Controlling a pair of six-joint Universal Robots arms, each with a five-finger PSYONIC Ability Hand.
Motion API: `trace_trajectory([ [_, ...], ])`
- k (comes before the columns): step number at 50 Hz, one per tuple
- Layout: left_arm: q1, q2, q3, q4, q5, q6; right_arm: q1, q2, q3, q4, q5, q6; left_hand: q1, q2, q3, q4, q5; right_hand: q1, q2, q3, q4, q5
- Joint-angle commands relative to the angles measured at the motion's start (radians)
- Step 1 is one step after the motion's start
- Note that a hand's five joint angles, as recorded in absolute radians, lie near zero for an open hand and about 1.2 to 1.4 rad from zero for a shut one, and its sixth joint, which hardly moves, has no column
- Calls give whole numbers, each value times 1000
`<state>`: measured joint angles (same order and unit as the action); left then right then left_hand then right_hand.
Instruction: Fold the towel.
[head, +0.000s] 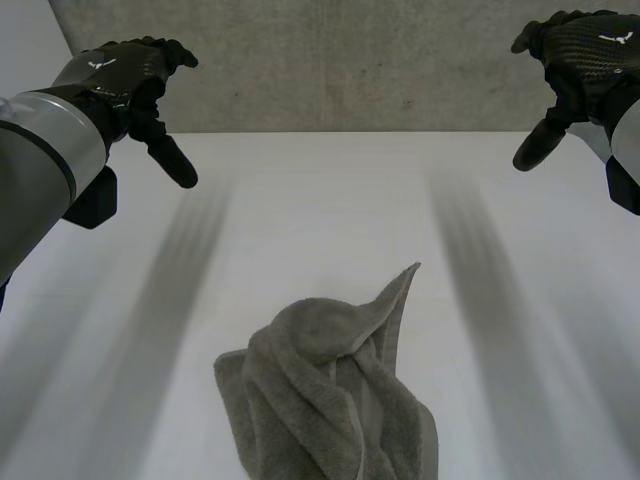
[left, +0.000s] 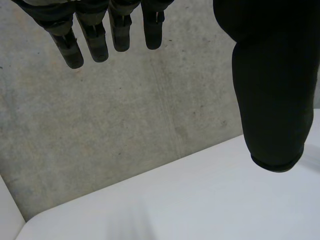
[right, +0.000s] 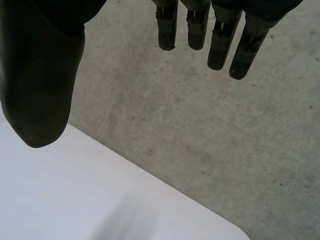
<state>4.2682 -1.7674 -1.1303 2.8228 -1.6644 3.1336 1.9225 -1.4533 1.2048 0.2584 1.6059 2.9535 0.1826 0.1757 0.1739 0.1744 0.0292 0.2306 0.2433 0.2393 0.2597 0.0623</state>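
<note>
Both arms are moving high and wide over the far side of the white table (head: 320, 200), left hand (head: 125, 80) out at its own side, right hand (head: 585, 60) mirrored opposite, well apart from each other and from the towel (head: 330, 400). My read: wide pose, which leaves the head camera a clean look at the cloth and room to come down on it from either side. Left hand's fingers (left: 100, 37) are straight and relaxed with the thumb spread off to the side, nothing in them; the right hand's fingers (right: 220, 45) are the same, straight, thumb apart, empty. Past both sets of fingertips there is just the table edge and the grey concrete floor (head: 350, 60). The towel sits on the near part of the table, roughly midway between the arms. Grey-green terry, thick looking, dumped in a crumpled heap with rolled folds, not flat at all. One corner sticks out as a point toward the far side, probably the easiest grab. No edges laid out, so it likely needs spreading before any fold. Folding not started.
</note>
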Motion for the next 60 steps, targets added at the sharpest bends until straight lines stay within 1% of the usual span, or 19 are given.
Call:
trace_trajectory([
  [1, -4, 40, -102, 7, 0, -6, 1, 24, 18, 31, -134, -181, 34, 41, 43, 42, 13, -56, -69, -65, -85, -62],
  [5, -13, 71, -277, 75, 2, -9, 1, 45, 55, 44, -230, -310, 40, 47, 48, 48, 19, -56, -69, -65, -85, -62],
  [7, -19, 78, -348, 110, 2, -9, 9, 54, 113, 41, -317, -393, 37, 44, 45, 45, 16, -56, -69, -65, -85, -62],
  [15, -117, 62, -629, 266, 8, 6, 20, 161, 229, 24, -457, -462, 16, 23, 25, 24, -5, -56, -69, -65, -85, -62],
  [22, -231, -64, -694, 336, 8, 3, 105, 289, 298, -45, -472, -510, 2, 8, 10, 10, -20, -56, -69, -65, -85, -62],
  [28, -257, -149, -684, 369, 8, 6, 124, 340, 345, -173, -457, -502, 16, 23, 25, 24, -5, -56, -69, -65, -85, -62],
  [31, -269, -196, -678, 402, 6, 14, 135, 353, 368, -263, -409, -496, 75, 82, 84, 83, 54, 124, 112, 116, 95, 118],
  [33, -272, -224, -665, 444, -2, 14, 147, 353, 392, -329, -368, -498, 387, 394, 396, 395, 366, 548, 535, 539, 519, 542],
  [34, -272, -224, -665, 445, -2, 14, 147, 353, 392, -329, -368, -498, 389, 396, 398, 397, 368, 550, 537, 541, 521, 544],
  [36, -274, -225, -637, 474, -2, 14, 148, 353, 400, -355, -357, -502, 946, 953, 955, 955, 925, 1163, 1150, 1154, 1134, 1157],
  [37, -274, -225, -637, 474, -2, 14, 148, 353, 400, -355, -357, -502, 950, 957, 958, 958, 929, 1166, 1153, 1157, 1137, 1159],
  [38, -272, -216, -608, 481, -5, 16, 148, 352, 398, -357, -348, -502, 1211, 1218, 1220, 1219, 1190, 1166, 1153, 1157, 1137, 1159],
  [39, -272, -216, -608, 481, -5, 16, 148, 352, 398, -357, -348, -502, 1214, 1221, 1222, 1222, 1192, 1166, 1153, 1157, 1137, 1159],
  [45, -269, -126, -407, 452, -2, 19, 145, 240, 349, -352, -311, -488, 1214, 1221, 1222, 1222, 1192, 1166, 1153, 1157, 1137, 1159],
  [47, -261, -95, -355, 422, 2, 16, 142, 96, 323, -354, -273, -461, 1214, 1221, 1222, 1222, 1192, 1166, 1153, 1157, 1137, 1159],
  [53, -263, 37, -169, 282, 18, 2, 133, -131, 249, -338, -222, -364, 1214, 1221, 1222, 1222, 1192, 1166, 1153, 1157, 1137, 1159],
  [55, -261, 104, -117, 219, 46, -15, 104, -225, 198, -250, -227, -343, 1214, 1221, 1222, 1222, 1192, 1166, 1153, 1157, 1137, 1159],
  [58, -263, 131, -98, 191, 69, -30, 75, -243, 162, -180, -236, -344, 1214, 1221, 1222, 1222, 1192, 1166, 1153, 1157, 1137, 1159],
  [60, -264, 172, -66, 144, 116, -70, 49, -266, 92, -40, -250, -343, 1214, 1221, 1222, 1222, 1192, 1166, 1153, 1157, 1137, 1159],
])
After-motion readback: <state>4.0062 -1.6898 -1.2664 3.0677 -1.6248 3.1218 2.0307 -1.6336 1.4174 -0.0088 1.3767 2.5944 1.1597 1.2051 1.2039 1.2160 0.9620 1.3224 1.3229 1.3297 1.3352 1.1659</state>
